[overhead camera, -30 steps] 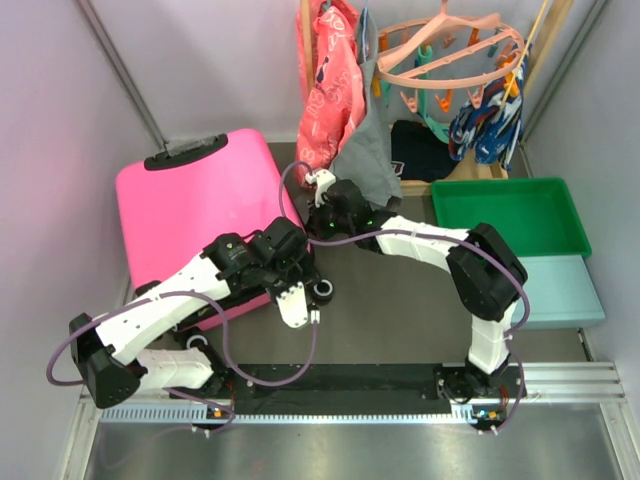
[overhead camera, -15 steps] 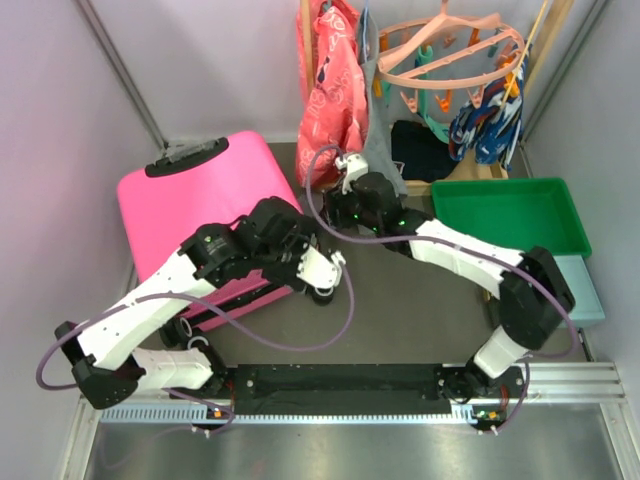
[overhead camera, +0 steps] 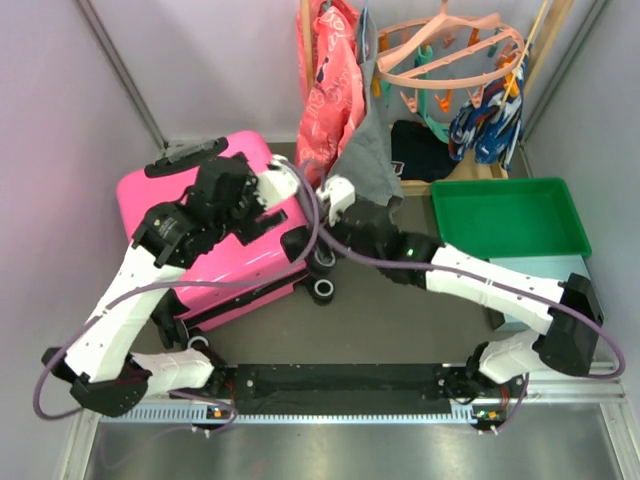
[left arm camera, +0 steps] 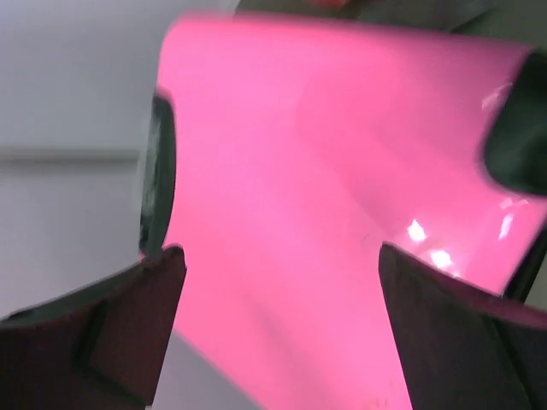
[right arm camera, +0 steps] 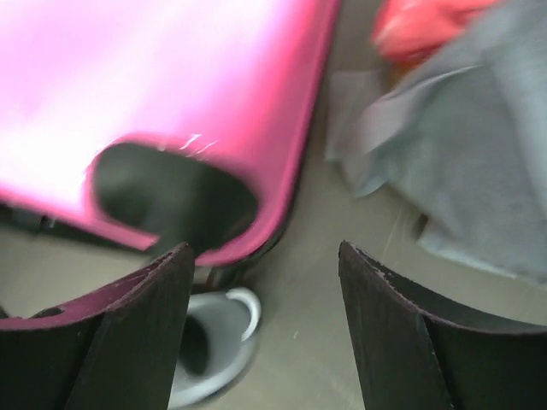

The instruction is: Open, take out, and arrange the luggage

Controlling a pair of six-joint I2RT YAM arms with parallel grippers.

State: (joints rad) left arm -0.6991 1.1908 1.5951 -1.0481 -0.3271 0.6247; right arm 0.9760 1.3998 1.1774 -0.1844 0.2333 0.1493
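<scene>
The luggage (overhead camera: pixel 185 235) is a hot-pink hard-shell suitcase lying flat and closed at the left, its black handle (overhead camera: pixel 185 153) toward the back wall and a black wheel (overhead camera: pixel 322 290) at its near right corner. My left gripper (overhead camera: pixel 245 205) hovers over the pink shell (left arm camera: pixel 325 196) with its jaws wide apart and nothing between them; the handle (left arm camera: pixel 156 171) shows at the left. My right gripper (overhead camera: pixel 312 240) is open beside the suitcase's right corner (right arm camera: pixel 282 213), above a grey-looking wheel (right arm camera: pixel 214 342) and the dark wheel recess (right arm camera: pixel 171 201).
A green tray (overhead camera: pixel 505 215) and a pale teal flat box (overhead camera: pixel 565 290) lie at the right. Red and grey garments (overhead camera: pixel 335 100) and a peg hanger (overhead camera: pixel 450 50) hang at the back. Grey cloth (right arm camera: pixel 479 154) lies near my right gripper. Walls close in left and back.
My left arm swung from the suitcase's front side up over its top and opened fully. My right gripper opened and rose above the wheel corner. The suitcase shifted slightly.
</scene>
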